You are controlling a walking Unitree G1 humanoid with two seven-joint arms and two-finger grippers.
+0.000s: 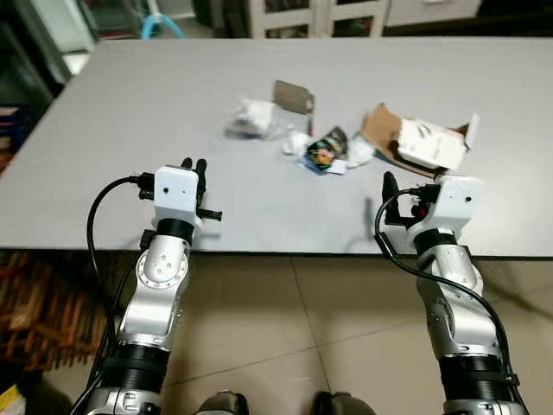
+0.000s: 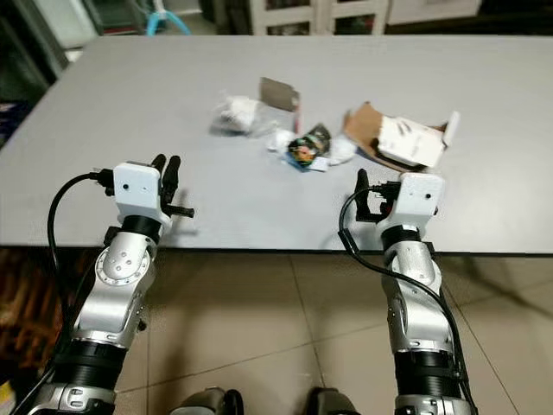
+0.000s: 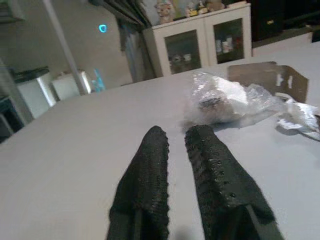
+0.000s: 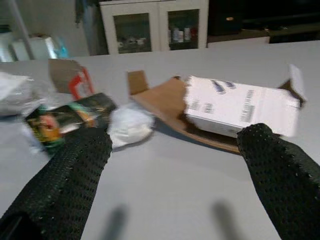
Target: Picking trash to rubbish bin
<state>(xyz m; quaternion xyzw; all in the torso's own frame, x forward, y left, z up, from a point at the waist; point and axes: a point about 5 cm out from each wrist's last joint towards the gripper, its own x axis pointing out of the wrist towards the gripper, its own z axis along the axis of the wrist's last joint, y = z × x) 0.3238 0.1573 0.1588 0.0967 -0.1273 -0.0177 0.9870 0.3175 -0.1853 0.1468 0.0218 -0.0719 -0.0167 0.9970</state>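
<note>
1. Two grippers sit over the near edge of the grey table (image 1: 130,130), and your trash lies ahead of both, toward the middle of the table: a white cardboard box (image 1: 430,143) on torn brown card, a dark printed wrapper (image 1: 326,150), a crumpled white wad (image 4: 129,125), a clear plastic bundle (image 1: 252,117) and a brown card flap (image 1: 294,96).

2. Your right gripper (image 4: 175,175) is the nearer one to the box. From it, the box lies just ahead and slightly to the right, with its long axis running roughly across the gripper's line of reach, so you would be closing along the long side.

3. The right fingers are spread wide and hold nothing; the right wrist view shows the gap between them framing the box's near corner and the white wad, with the table surface bare under the tips.

4. Your left gripper (image 3: 175,165) has its fingers (image 3: 145,170) nearly together, only a thin slit between them, and empty. The plastic bundle lies ahead of it and to the right, a fair way off, near but not touching.

5. Both forearms rise from below the table edge with wrists level, fingers pointing forward along the tabletop.

6. My reading: the box is the likely first pick, needing a short forward reach by your right arm. No bin is in view yet.
</note>
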